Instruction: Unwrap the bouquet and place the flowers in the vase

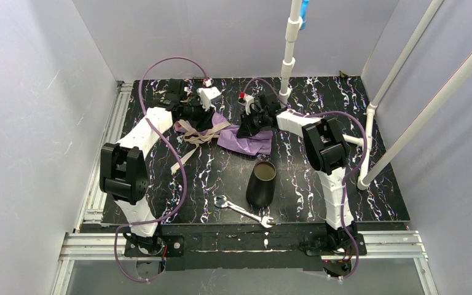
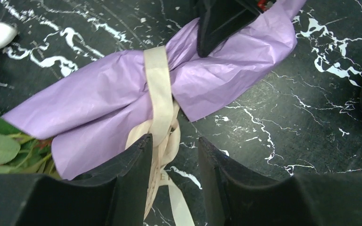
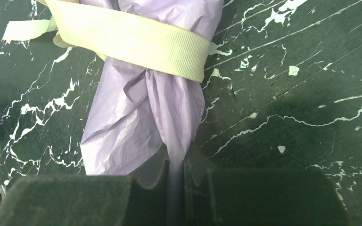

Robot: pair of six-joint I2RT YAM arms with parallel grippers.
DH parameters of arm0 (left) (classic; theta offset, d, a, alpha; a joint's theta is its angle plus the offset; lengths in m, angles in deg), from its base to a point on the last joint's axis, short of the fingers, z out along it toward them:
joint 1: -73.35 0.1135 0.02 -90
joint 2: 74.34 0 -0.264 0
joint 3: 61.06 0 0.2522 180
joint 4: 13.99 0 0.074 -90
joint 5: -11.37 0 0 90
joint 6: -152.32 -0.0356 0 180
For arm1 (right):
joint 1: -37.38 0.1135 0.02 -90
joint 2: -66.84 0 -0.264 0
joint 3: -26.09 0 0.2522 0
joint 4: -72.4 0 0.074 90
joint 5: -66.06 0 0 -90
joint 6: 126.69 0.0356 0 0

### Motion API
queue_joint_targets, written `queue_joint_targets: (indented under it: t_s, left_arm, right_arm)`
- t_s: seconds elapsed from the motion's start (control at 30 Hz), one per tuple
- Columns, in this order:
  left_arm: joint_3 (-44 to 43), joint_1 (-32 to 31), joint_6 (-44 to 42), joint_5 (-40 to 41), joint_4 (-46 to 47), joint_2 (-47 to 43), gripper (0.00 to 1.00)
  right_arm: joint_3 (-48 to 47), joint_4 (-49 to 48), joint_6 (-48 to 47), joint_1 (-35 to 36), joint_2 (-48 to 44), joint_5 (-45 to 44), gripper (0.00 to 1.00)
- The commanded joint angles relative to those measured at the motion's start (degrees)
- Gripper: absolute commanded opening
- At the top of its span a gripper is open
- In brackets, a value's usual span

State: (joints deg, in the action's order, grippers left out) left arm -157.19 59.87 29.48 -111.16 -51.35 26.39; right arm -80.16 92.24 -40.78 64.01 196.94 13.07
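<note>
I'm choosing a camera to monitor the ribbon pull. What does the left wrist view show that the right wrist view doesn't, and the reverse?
Only left wrist: green leaves at the cone's open end, loops of the beige ribbon lying between the left gripper's parted fingers, and the right gripper seen from outside. Only right wrist: its own fingers shut on the purple paper's narrow end. Both: that paper, the ribbon's band, the marbled table.

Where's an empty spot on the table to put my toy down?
Bare table lies between the left arm, the ribbon tails and the wrench. More lies right of the right arm, by the white pipes. It is crowded at the far middle, where both arms reach the bouquet, beyond the vase.
</note>
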Motion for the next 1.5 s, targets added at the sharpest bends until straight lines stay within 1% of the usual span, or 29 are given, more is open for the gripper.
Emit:
queue_joint_targets:
  t_s: [0.0,0.2,0.3,0.43,0.6,0.67,0.7,0.73,0.77,0.83,0.9,0.93,0.97,1.03,1.17,1.27,1.37,1.43,1.47]
  left_arm:
    - [-2.8,-1.8,-5.3,-1.2,-2.9,2.1,0.38]
    - [-2.9,-2.2,-5.2,3.7,-2.7,5.3,0.33]
    - [-3.4,-2.2,-6.1,5.1,-3.2,6.9,0.33]
    - [-4.4,-2.2,-6.0,7.1,-4.0,9.0,0.35]
    - [-5.7,-2.2,-5.5,10.4,-2.6,12.0,0.37]
    - [-7.3,-2.2,-5.4,11.7,-1.6,14.1,0.41]
    - [-8.0,-2.3,-4.9,11.9,-1.1,14.7,0.41]
    - [-8.8,-2.3,-4.4,12.1,-0.9,15.2,0.38]
    - [-9.3,-2.4,-4.3,12.0,-1.0,15.3,0.31]
    - [-10.2,-2.7,-4.3,11.0,-2.3,12.6,0.0]
    - [-12.1,-2.9,-2.6,10.4,-4.8,8.7,0.0]
    - [-15.2,-3.0,-1.0,8.0,-7.0,6.9,0.0]
    - [-16.3,-3.3,-0.6,6.9,-7.2,6.6,0.0]
    - [-19.6,-4.0,0.9,5.7,-7.0,7.3,0.0]
    - [-28.6,-6.4,3.1,5.2,-6.9,12.3,0.0]
    - [-33.9,-7.4,6.0,5.7,-2.7,16.3,0.0]
    - [-38.5,-7.5,12.8,6.9,5.0,19.6,0.0]
    - [-39.9,-7.6,17.5,6.8,10.0,20.7,0.0]
    - [-39.7,-7.6,18.2,6.7,11.9,20.5,0.0]
  right_arm:
    - [1.6,7.9,-1.3,-1.7,2.9,-6.9,0.01]
    - [2.2,7.6,-1.4,-1.7,2.4,-7.4,0.01]
    - [2.3,7.5,-1.3,-1.7,2.5,-7.4,0.01]
    - [1.9,7.4,-1.3,-1.7,2.8,-7.5,0.01]
    - [1.3,7.8,-1.3,-1.7,3.1,-7.3,0.01]
    - [1.4,7.9,-1.4,-1.7,3.1,-7.2,0.01]
    - [1.4,7.9,-1.4,-1.7,3.1,-7.2,0.01]
    - [1.4,7.9,-1.4,-1.7,3.3,-7.1,0.01]
    - [1.3,7.9,-1.4,-1.7,3.2,-7.1,0.01]
    - [1.2,8.0,-1.6,-1.8,3.2,-7.2,0.01]
    - [1.3,8.0,-1.6,-1.8,3.1,-7.1,0.01]
    - [1.3,8.0,-1.6,-1.8,3.2,-6.8,0.01]
    - [1.3,8.0,-1.6,-1.8,3.3,-6.8,0.01]
    - [1.0,8.0,-1.5,-1.8,3.6,-6.5,0.01]
    - [0.3,8.4,-1.7,-1.8,3.9,-6.4,0.01]
    - [0.4,8.7,-2.0,-1.8,3.7,-6.5,0.01]
    - [0.8,8.8,-2.0,-1.8,3.6,-6.4,0.01]
    - [1.1,8.8,-2.0,-1.8,3.4,-6.4,0.01]
    - [1.2,8.8,-2.0,-1.8,3.3,-6.4,0.01]
